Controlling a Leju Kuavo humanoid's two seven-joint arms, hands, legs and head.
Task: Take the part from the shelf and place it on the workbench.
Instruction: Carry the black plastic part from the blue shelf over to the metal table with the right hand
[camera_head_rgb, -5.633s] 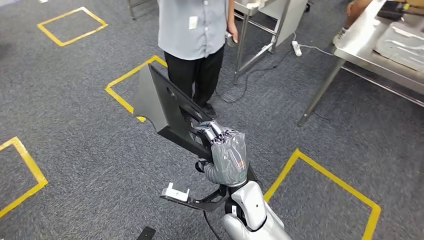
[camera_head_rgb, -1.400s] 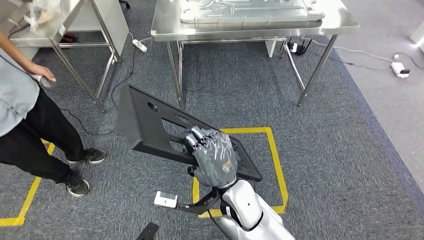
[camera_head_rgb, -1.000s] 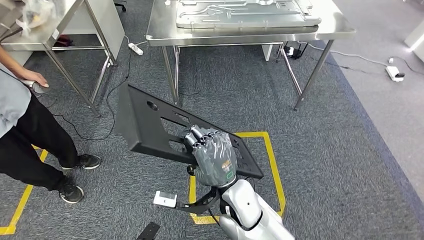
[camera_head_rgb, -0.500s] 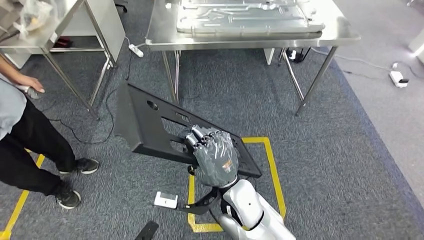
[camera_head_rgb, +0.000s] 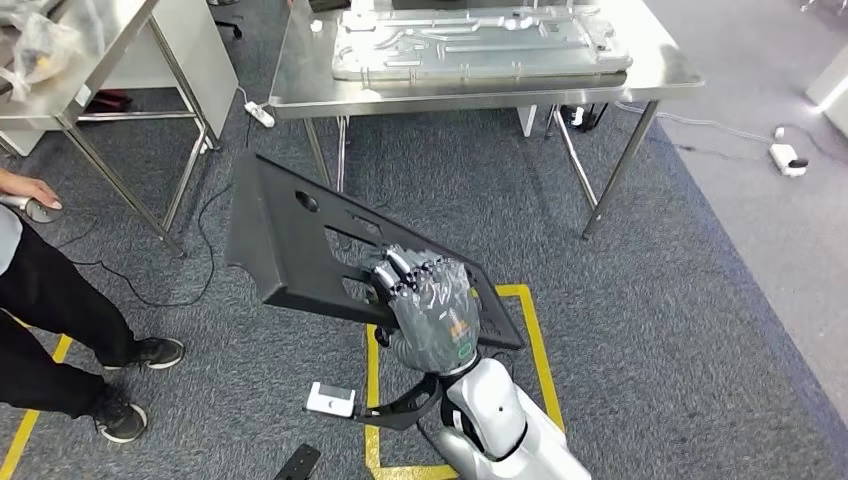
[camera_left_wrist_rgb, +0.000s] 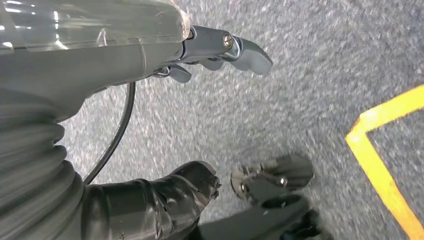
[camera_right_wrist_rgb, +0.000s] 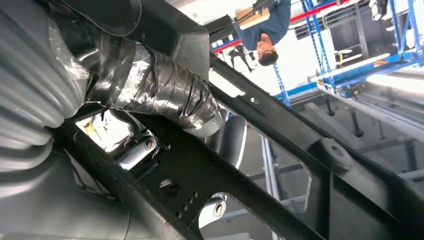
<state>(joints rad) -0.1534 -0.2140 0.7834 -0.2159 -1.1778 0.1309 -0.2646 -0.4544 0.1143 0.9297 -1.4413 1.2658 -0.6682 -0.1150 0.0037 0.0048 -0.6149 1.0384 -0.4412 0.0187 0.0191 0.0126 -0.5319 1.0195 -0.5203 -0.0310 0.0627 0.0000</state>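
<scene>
Right robot hand (camera_head_rgb: 432, 312) grips the black part (camera_head_rgb: 300, 245) short of the workbench (camera_head_rgb: 300, 90); left robot hand (camera_left_wrist_rgb: 150, 45) open

Head view: high on the body, facing forward and down over grey carpet (camera_head_rgb: 700, 330), steel workbench (camera_head_rgb: 480, 90) ahead. Left wrist view: close behind the left hand (camera_left_wrist_rgb: 220, 47), facing the carpet, yellow tape (camera_left_wrist_rgb: 380, 165) alongside. Right wrist view: hard against the black panel (camera_right_wrist_rgb: 280, 150), turned upward. Shared with head view: right hand (camera_head_rgb: 430, 310), panel.
</scene>
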